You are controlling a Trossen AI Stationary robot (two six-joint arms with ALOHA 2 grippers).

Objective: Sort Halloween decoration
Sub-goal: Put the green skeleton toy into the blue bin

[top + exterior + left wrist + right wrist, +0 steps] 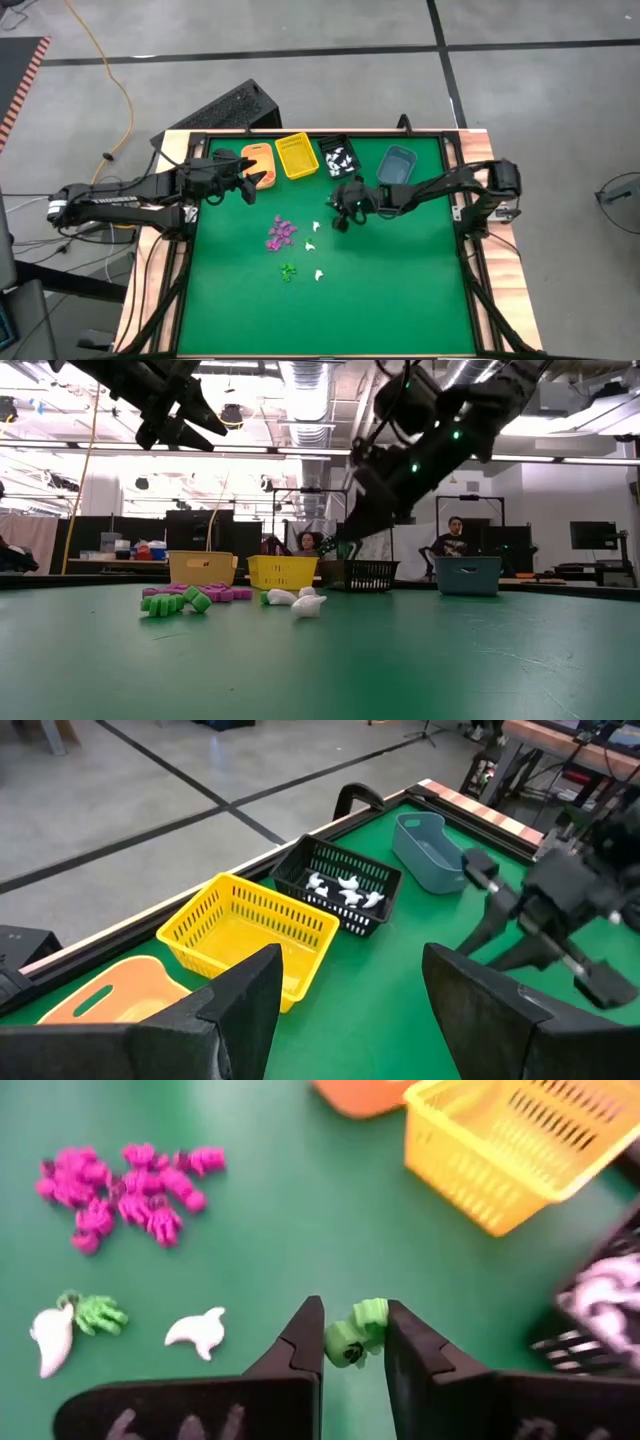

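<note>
Over green table (400, 290), right gripper (354, 1342) pinches green trinket (356, 1335).

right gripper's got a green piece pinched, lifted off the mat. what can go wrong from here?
1. The right gripper holds the green trinket only at its fingertips, with much of it sticking out; it may slip out in transit.
2. The bins sit side by side: the yellow basket, the black basket of white pieces, the blue-grey bin. A drop could land in the wrong one.
</note>
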